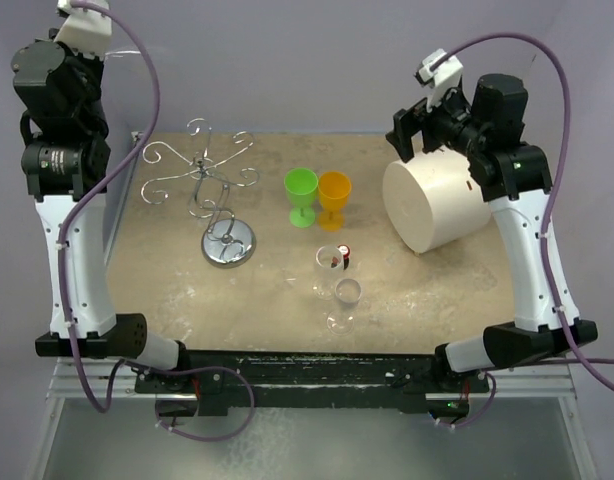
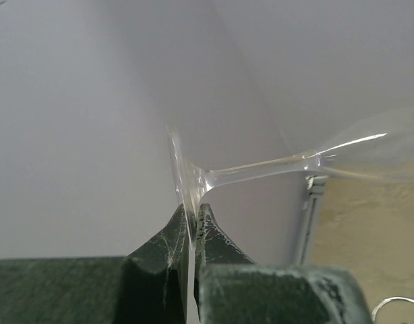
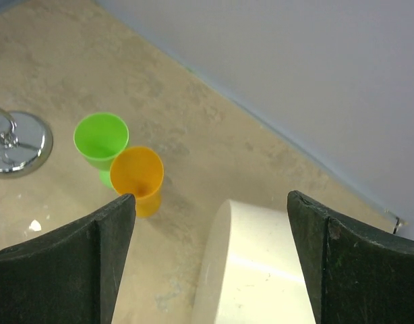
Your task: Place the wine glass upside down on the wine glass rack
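Observation:
My left gripper [image 2: 193, 210] is shut on the edge of the round foot of a clear wine glass [image 2: 261, 169]. The glass lies sideways in the air, its stem running right and its bowl at the right edge of the left wrist view, in front of a pale wall. The wine glass rack [image 1: 212, 190], silver with curled wire arms, stands on its shiny disc base [image 3: 18, 145] at the table's back left. My right gripper [image 3: 210, 197] is open with nothing between its fingers, hovering above the white cylinder [image 1: 432, 205]. In the top view the left fingers are hidden behind the raised left arm.
Two more clear glasses [image 1: 334, 258] [image 1: 345, 295] stand near the table's middle front. A green cup [image 1: 301, 190] and an orange cup [image 1: 334, 195] stand side by side behind them. The big white cylinder [image 3: 261, 270] lies on its side at the right.

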### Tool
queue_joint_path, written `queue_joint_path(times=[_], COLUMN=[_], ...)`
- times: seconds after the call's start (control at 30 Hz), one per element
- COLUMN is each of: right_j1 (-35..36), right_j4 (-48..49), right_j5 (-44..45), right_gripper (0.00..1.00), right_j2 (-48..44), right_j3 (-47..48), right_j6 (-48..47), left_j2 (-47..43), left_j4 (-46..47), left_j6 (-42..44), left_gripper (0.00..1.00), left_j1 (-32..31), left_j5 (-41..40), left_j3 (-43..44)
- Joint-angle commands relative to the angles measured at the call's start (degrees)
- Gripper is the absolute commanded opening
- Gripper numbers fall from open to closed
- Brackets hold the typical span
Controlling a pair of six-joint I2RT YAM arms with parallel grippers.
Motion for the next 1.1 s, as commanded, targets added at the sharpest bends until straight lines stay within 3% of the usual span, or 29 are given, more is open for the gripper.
queue_joint_path(times=[0.0,0.27,0.5,0.8,1.07], right_j1=[0.0,-0.2,-1.3,-3.1,-4.1], right_j4=[4.1,6.9,7.0,7.5,7.6], right_j5=[2.4,4.8,3.5,2.4,0.9], right_gripper=[0.96,0.96,0.96,0.96,0.96], right_j2=[-3.8,-7.7,-9.6,-11.2,-11.3], right_j3=[-5.6,-15.4,-18.6,-20.1,-20.5], right_j6=[-1.9,-2.8,-2.0,-1.6,-1.4], left_j2=[1.1,0.3,0.4,-2.0,-2.9], left_j4=[6.9,17.7,14.6,3.6,-0.7], left_j6=[11.7,32.6,41.4,38.5,36.8], left_gripper=[0.00,0.00,0.00,0.00,0.00], left_j1=[0.0,-7.4,-12.0,-12.9,-13.2], left_j5=[-9.5,-14.4,-12.2,-3.0,2.9], left_j3=[-3.9,-18.6,-23.0,-23.2,-23.3])
